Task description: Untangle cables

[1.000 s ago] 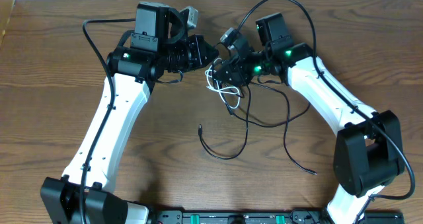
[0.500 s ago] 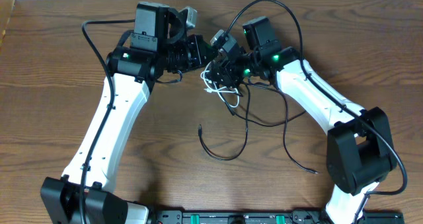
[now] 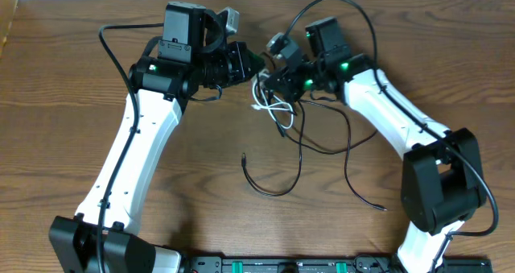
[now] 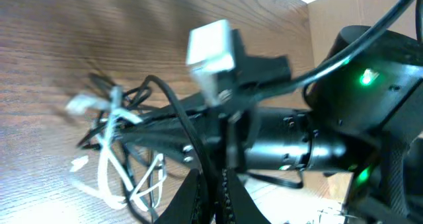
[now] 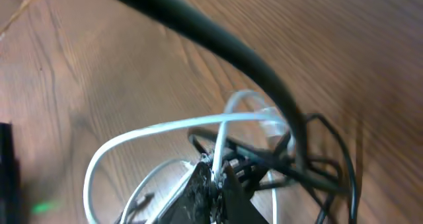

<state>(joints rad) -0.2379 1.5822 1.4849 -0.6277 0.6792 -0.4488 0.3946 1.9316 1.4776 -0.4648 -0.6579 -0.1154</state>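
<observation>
The cables lie knotted at the table's back centre. The white cable point(image 3: 272, 109) loops in a small bundle. From it the black cable point(image 3: 299, 170) trails toward the front, with loose ends left and right. My left gripper point(image 3: 256, 67) hovers at the knot's upper left. In the left wrist view this gripper point(image 4: 215, 199) is shut on a black cable point(image 4: 168, 104) strand, with the white loops point(image 4: 106, 159) lying to its left. My right gripper point(image 3: 270, 84) is on the knot. In the right wrist view it point(image 5: 215, 179) is shut on a white cable point(image 5: 152, 131) strand, with black cable point(image 5: 330, 179) tangled beside it.
A thick black arm wire point(image 5: 218, 45) crosses the right wrist view above the knot. The right arm's dark wrist point(image 4: 297, 145) fills the left wrist view's right side, close to my left gripper. A black rail point(image 3: 282, 265) runs along the front table edge.
My right gripper has closed on the white cable strand, after shifting left into the knot and back a little to the right. The left arm has stayed still.
</observation>
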